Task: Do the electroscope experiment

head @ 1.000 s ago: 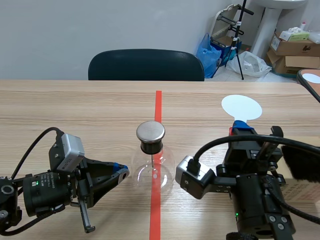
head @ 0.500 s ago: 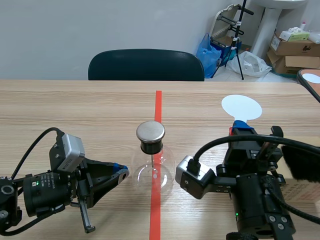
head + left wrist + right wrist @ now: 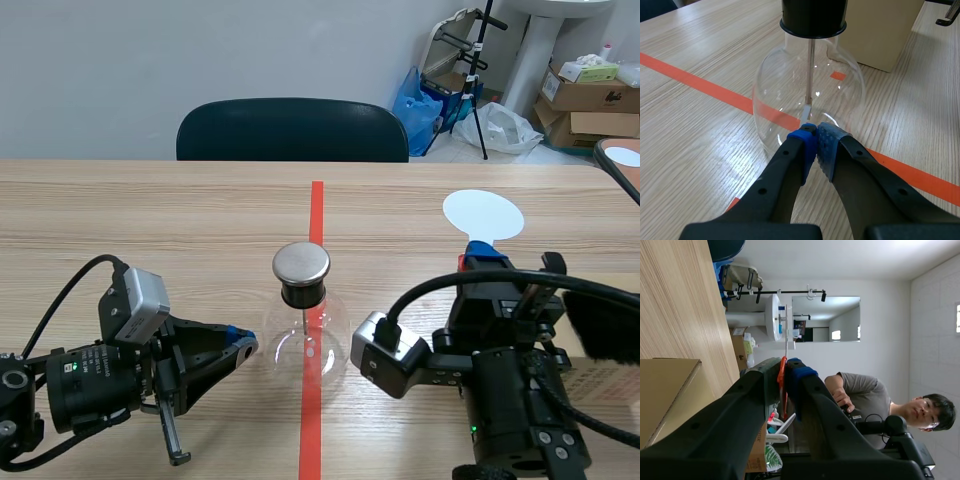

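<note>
The electroscope [image 3: 305, 340] is a clear round flask with a black stopper and a metal disc top [image 3: 301, 263]. It stands on the red tape line at the table's middle. In the left wrist view its thin inner rod [image 3: 810, 75] hangs down inside the glass [image 3: 840, 85]. My left gripper [image 3: 243, 345] [image 3: 816, 135] is shut on nothing, its blue pads right at the flask's lower wall. My right gripper [image 3: 484, 250] [image 3: 787, 365] is raised and tilted, shut on the handle of a white disc. In the scene view the white disc [image 3: 483, 214] sticks out past its pads.
A dark fuzzy thing [image 3: 605, 325] and a cardboard box [image 3: 880, 30] lie by the right arm. A dark chair [image 3: 292, 130] stands behind the far table edge. A person [image 3: 865, 390] shows in the right wrist view.
</note>
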### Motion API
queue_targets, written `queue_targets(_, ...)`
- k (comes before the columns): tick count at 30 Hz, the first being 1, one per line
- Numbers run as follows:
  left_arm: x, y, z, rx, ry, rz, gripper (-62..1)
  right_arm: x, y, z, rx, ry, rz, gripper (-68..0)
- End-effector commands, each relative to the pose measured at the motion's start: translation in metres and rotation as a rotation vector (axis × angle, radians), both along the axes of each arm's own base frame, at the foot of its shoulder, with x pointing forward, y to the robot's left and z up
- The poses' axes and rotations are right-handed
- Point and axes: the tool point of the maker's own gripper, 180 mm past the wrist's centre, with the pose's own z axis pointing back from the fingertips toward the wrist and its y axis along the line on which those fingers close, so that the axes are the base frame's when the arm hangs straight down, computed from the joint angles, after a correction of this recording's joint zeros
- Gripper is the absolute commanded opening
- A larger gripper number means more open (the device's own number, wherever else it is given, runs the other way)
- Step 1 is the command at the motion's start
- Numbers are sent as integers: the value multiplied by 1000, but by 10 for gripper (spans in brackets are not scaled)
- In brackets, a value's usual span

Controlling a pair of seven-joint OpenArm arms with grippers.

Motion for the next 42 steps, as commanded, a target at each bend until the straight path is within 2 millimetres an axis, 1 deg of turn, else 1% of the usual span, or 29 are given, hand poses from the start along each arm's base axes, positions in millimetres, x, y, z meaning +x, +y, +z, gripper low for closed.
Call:
queue_targets(1,3,-2,9,-26,-19,2,-575,3,3,12,8,-40,15,-658)
queue_targets(5,3,-3,9,-26,-19,2,-575,2,14,12,1,-41,78,-658)
queue_targets(11,3,-3,9,-27,-19,2,-575,-4,44,12,-18,-41,246,-658)
queue_targets(18,3,-3,9,-27,-19,2,-575,-18,78,10,-42,-42,452,-658)
queue_targets(24,3,-3,9,-26,-19,2,-575,-31,99,9,-57,-41,590,-658)
queue_targets(36,3,-3,9,-27,-19,2,-575,-44,115,7,-70,-41,704,-658)
queue_targets(42,3,-3,9,-27,-19,2,-575,-46,117,7,-71,-41,716,-658)
